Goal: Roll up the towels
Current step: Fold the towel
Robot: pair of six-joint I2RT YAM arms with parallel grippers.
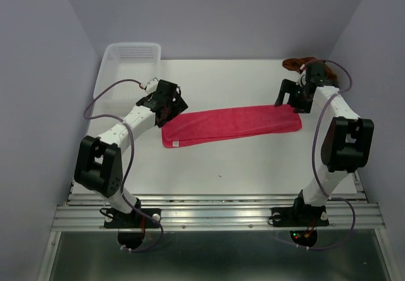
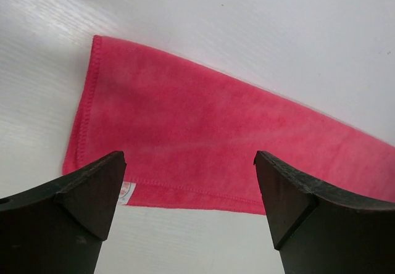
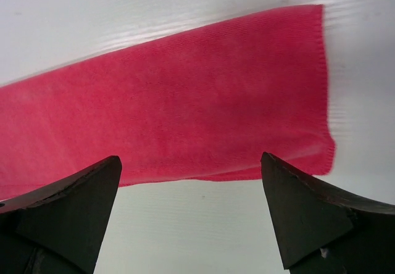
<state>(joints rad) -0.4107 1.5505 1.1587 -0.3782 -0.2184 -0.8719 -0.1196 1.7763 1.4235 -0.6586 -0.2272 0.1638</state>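
Found pink towel (image 1: 231, 124) folded flat but unrolled on table (image 1: 253, 167), brown towel (image 1: 297, 62) heaped at far right corner, left gripper (image 2: 190, 160) and right gripper (image 3: 191, 161) wide, empty.

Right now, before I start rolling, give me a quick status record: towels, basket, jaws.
pink towel: flat long strip mid-table, not rolled
brown towel: bunched, far right corner
basket: far left corner
left jaws: open, empty, at pink towel's left end
right jaws: open, empty, at its right end

A white perforated basket (image 1: 131, 56) sits at the white table's (image 1: 240, 164) far left corner.
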